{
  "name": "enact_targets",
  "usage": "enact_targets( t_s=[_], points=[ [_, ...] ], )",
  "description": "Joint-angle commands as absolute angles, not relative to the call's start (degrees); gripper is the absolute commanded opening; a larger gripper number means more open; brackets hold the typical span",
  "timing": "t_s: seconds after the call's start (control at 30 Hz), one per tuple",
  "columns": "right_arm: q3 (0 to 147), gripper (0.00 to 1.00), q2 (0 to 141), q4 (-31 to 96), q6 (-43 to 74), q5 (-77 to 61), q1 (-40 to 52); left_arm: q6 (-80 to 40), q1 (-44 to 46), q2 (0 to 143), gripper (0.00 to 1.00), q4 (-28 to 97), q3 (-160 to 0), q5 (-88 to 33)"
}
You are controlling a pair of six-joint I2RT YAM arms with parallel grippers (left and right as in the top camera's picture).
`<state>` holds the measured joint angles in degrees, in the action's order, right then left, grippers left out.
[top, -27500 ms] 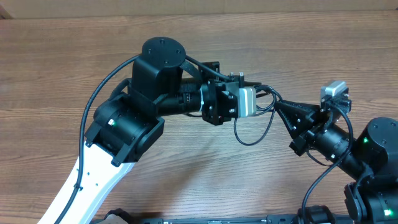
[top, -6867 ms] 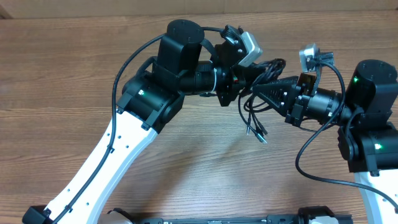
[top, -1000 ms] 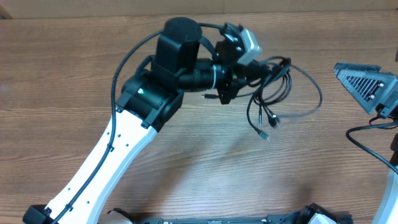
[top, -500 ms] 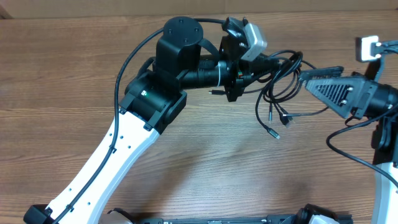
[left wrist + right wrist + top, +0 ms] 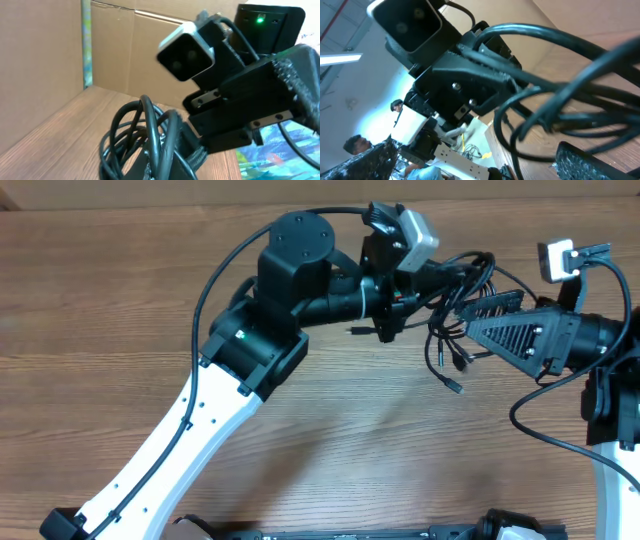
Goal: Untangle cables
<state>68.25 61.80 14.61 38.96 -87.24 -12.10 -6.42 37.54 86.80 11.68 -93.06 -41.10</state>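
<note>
The cables are a bunch of thin black loops held up off the wooden table, with plug ends dangling below. My left gripper is shut on the bunch from the left. In the left wrist view the cables rise out of the left gripper at the bottom edge. My right gripper is open, its tips at the bunch's right side. In the right wrist view the cables cross between its fingers and the left gripper clamps them.
The right arm's wrist camera and its thick black wire sit at the right. The left arm's white link crosses the lower left of the table. Cardboard walls stand beyond the table edge.
My right gripper has come in from the right edge, leftward, up to the cable bunch, staying open. The left gripper has carried the bunch slightly right and up.
</note>
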Motion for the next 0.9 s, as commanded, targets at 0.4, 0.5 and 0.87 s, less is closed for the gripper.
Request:
enact_targets(
  t_s=[0.4,0.5,0.87],
  points=[
    [68.86,0.72,61.8,13.34,39.24,-82.19,-10.55,-7.81,40.16,86.89,0.04,10.15,-93.91,-34.04],
    [68.86,0.72,61.8,11.27,39.27,-82.56,-10.55,-7.99,40.18,86.89,0.04,10.24,-93.91,-34.09],
    [68.86,0.61,61.8,9.1,37.89,-81.65,-11.2,-11.25,40.12,86.89,0.04,9.63,-93.91,-34.65]
  ],
)
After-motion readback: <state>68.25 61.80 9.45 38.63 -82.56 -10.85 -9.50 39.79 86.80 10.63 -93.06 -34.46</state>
